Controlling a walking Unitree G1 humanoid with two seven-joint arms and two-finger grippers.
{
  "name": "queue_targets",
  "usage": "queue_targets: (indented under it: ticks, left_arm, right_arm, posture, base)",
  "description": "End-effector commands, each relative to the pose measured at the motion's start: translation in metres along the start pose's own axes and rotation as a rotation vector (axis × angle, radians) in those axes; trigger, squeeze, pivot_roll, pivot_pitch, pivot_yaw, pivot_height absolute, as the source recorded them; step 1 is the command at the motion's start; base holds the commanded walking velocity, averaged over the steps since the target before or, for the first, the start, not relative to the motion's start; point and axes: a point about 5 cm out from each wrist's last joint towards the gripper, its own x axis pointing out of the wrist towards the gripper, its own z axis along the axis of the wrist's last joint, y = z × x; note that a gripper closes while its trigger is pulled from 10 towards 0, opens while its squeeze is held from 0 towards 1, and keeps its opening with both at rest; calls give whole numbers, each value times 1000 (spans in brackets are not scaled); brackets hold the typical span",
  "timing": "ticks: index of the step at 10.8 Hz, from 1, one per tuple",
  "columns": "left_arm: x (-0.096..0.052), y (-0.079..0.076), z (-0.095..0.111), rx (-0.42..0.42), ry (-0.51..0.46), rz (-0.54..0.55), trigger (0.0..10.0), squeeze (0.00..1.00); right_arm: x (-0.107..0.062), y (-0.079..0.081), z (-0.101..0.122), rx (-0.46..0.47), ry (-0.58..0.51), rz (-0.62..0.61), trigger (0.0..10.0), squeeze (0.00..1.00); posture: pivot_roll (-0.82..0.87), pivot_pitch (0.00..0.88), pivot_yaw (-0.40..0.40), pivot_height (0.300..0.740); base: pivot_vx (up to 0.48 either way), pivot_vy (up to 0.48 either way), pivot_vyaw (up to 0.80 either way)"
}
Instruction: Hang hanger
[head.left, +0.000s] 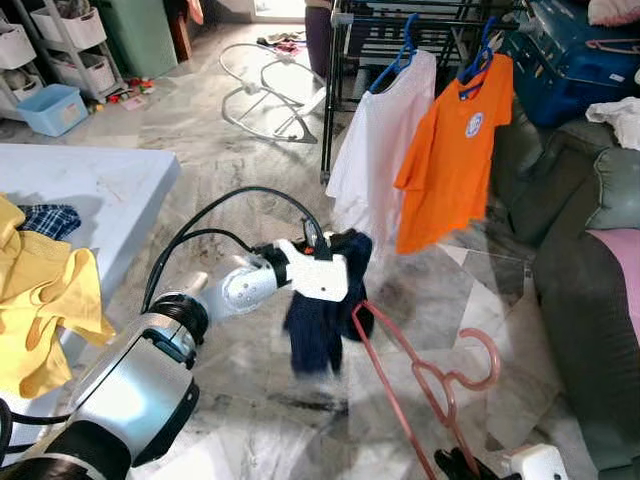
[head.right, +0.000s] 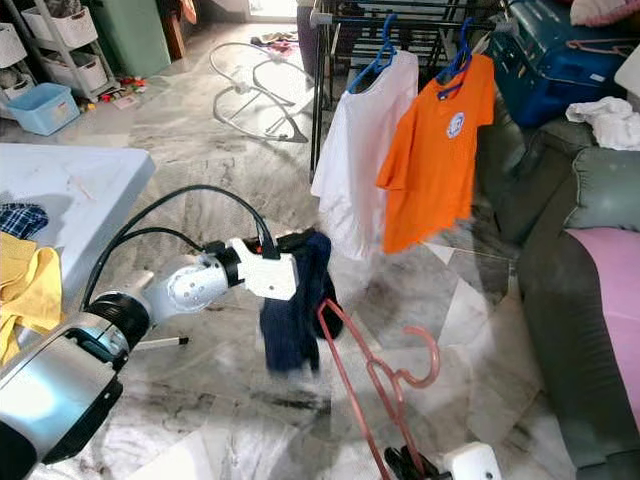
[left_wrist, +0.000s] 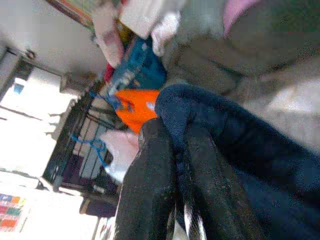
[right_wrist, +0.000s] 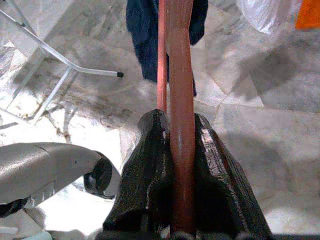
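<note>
A pink plastic hanger (head.left: 425, 375) rises from my right gripper (head.left: 462, 464) at the bottom edge; in the right wrist view its fingers (right_wrist: 145, 170) are shut on the hanger (right_wrist: 181, 125). My left gripper (head.left: 345, 262) reaches out mid-frame and is shut on a dark navy garment (head.left: 318, 320) that dangles from it, one end of the hanger close beside the cloth. In the left wrist view the navy garment (left_wrist: 235, 135) bunches over the black fingers (left_wrist: 150, 195). A dark clothes rack (head.left: 345, 25) stands behind, with a white shirt (head.left: 380, 150) and an orange shirt (head.left: 455, 150) on blue hangers.
A pale table (head.left: 90, 190) at my left holds yellow clothing (head.left: 40, 290) and a checked cloth (head.left: 50, 218). A grey sofa (head.left: 590, 300) lines the right side, a blue suitcase (head.left: 575, 55) behind it. A baby bouncer frame (head.left: 265, 95) and storage bins (head.left: 50, 108) stand farther back on the marble floor.
</note>
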Motion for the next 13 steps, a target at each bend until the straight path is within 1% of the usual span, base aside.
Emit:
queue_targets:
  ticks: [1,2,4,5,6,8,9,10,11,12,13]
  left_arm:
    - [6,17,11,9,-78,43,10000,0]
    - [8,16,16,-2,-126,39,10000,0]
    - [7,11,33,-46,-286,10,10000,0]
    - [6,8,36,-59,-320,-4,10000,0]
    - [1,3,37,-83,-350,-14,10000,0]
    - [-6,0,27,-116,-288,-17,10000,0]
    - [-10,3,17,-139,-219,13,10000,0]
    - [-11,10,14,-150,-196,56,10000,0]
    - [-13,12,11,-159,-179,70,10000,0]
    - [-14,10,9,-168,-164,71,10000,0]
    - [-15,7,9,-184,-164,74,10000,0]
  right_arm:
    - [2,1,-5,21,15,15,10000,0]
    - [5,0,-7,30,19,16,10000,0]
    - [16,-11,-9,54,10,-12,10000,0]
    - [21,-16,-9,58,1,-32,10000,0]
    - [30,-26,-7,66,-27,-80,10000,0]
    - [34,-32,-6,72,-47,-100,10000,0]
    - [33,-37,-7,78,-49,-119,10000,0]
    - [30,-42,-10,105,-62,-154,10000,0]
    - [29,-46,-12,140,-79,-190,10000,0]
    - [27,-51,-13,209,-125,-241,10000,0]
    - [24,-61,-13,266,-170,-331,10000,0]
  posture:
    - [-131,80,28,740]
    - [-126,81,32,740]
    - [-104,81,35,740]
    - [-99,80,34,740]
    - [-87,75,31,740]
    - [-75,69,23,740]
    - [-75,63,19,740]
    - [-74,62,15,740]
    - [-74,62,15,740]
    - [-74,62,15,740]
    - [-74,61,16,740]
  base:
    - [0,0,0]
    - [0,0,0]
    - [0,0,0]
    - [0,0,0]
    - [0,0,0]
    - [0,0,0]
    - [0,0,0]
    - [0,0,0]
    - [0,0,0]
    - [0,0,0]
    - [0,0,0]
